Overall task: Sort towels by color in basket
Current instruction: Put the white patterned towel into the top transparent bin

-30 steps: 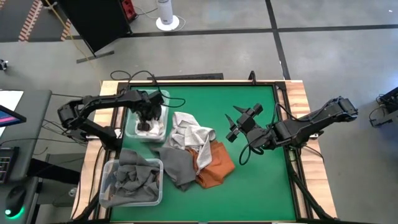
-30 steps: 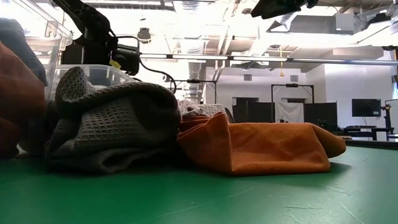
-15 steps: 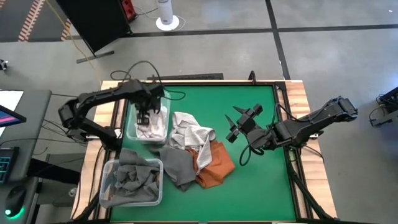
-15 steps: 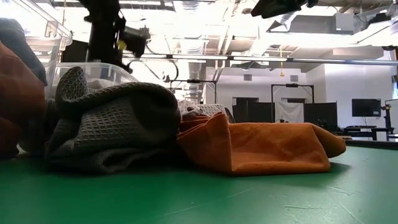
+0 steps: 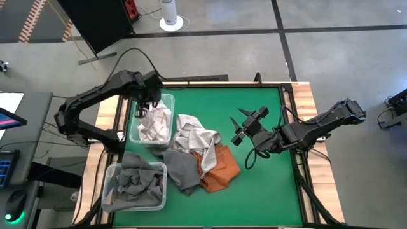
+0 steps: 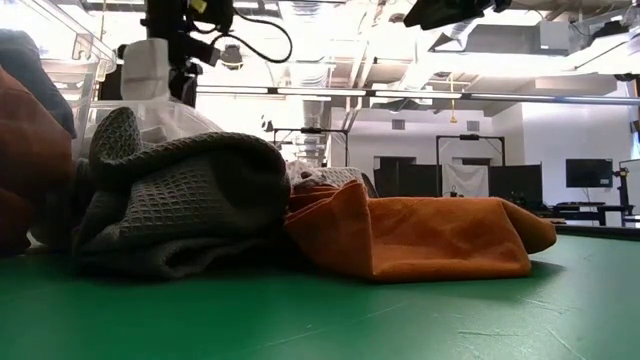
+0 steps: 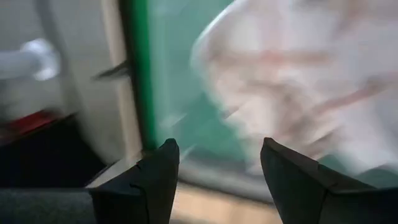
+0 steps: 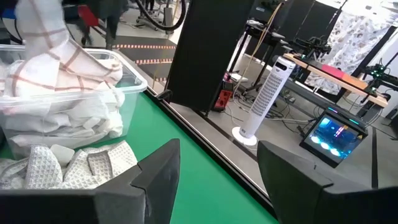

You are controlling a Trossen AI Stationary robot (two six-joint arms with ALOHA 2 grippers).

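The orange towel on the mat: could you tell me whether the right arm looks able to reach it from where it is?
Probably yes. The right tool, open and empty, hangs beside the orange towel, whose right part lies uncovered; only its left part sits under the pale grey towel.

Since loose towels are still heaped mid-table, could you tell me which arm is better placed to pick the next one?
Probably the right. The right gripper hovers open beside the pile, near the orange towel. The left gripper is open over the white-towel bin, farther away.
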